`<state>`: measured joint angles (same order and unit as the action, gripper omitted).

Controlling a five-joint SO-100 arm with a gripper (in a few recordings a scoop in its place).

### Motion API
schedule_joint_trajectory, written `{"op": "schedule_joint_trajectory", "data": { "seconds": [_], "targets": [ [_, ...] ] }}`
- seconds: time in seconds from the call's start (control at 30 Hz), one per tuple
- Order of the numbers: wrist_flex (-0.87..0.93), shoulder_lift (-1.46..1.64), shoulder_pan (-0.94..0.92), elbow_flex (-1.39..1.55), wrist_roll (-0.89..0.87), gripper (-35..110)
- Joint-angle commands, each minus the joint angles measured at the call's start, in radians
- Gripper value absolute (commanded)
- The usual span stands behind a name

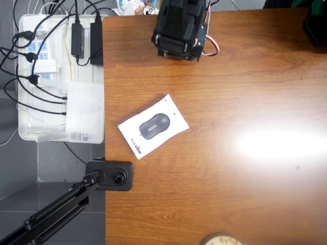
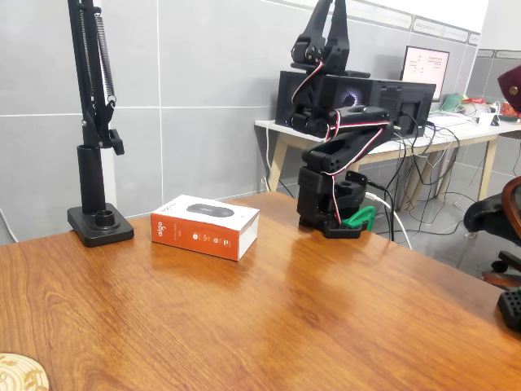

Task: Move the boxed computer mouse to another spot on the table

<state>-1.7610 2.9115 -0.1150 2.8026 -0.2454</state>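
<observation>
A white plastic tray (image 1: 30, 133) of cables and a router-like box (image 1: 84, 113) hangs off the left edge of the table (image 1: 245, 76) in the overhead view. Just right of it, near that edge, the boxed computer mouse (image 1: 153, 124) lies flat and skewed, untouched. A small logo on its orange-red side (image 2: 195, 235) reads 'aigo'. Farther right, the folded black arm (image 1: 180, 28) sits well apart; whether its claw is spread cannot be told. The skewed box could likely slip from a misaligned grasp.
</observation>
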Motion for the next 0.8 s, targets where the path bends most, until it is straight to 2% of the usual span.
{"op": "schedule_joint_trajectory", "data": {
  "seconds": [0.0,0.07,0.23,0.4,0.77],
  "targets": [
    [-0.006,0.089,0.037,-0.002,-0.005,0],
    [-0.008,0.198,0.043,-0.002,-0.011,0],
    [-0.009,0.196,0.041,-0.002,-0.06,0],
    [-0.008,0.196,0.041,-0.002,-0.318,0],
    [-0.008,0.196,0.041,-0.002,-0.279,0]
  ]
}}
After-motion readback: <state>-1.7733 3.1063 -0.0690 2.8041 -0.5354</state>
